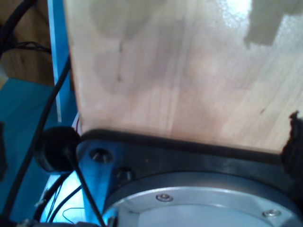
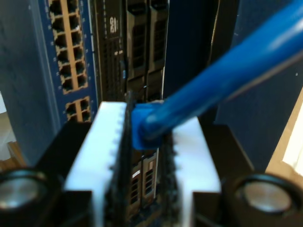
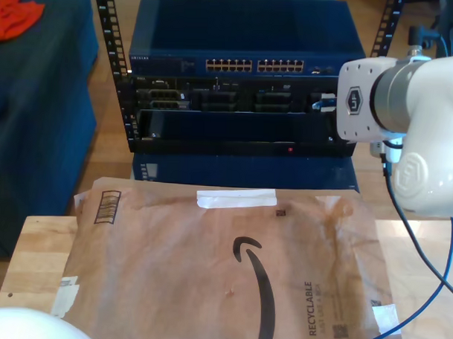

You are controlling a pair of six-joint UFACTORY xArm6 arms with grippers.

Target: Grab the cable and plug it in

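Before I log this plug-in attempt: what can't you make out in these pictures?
- Cable plug tip: hidden between my second gripper's white fingers, second wrist view.
- Target port: hidden behind the arm, exterior view.
- Switch port labels: too blurred.
- Cable's far end: cut off at the exterior view's bottom edge.

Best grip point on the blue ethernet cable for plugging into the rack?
Grip the blue ethernet cable at its plug-end boot, from behind, jaws on its flat sides. My second gripper holds it that way: boot between the white pads, pointing at the rack's ports, cord trailing back. This should keep the plug aligned.
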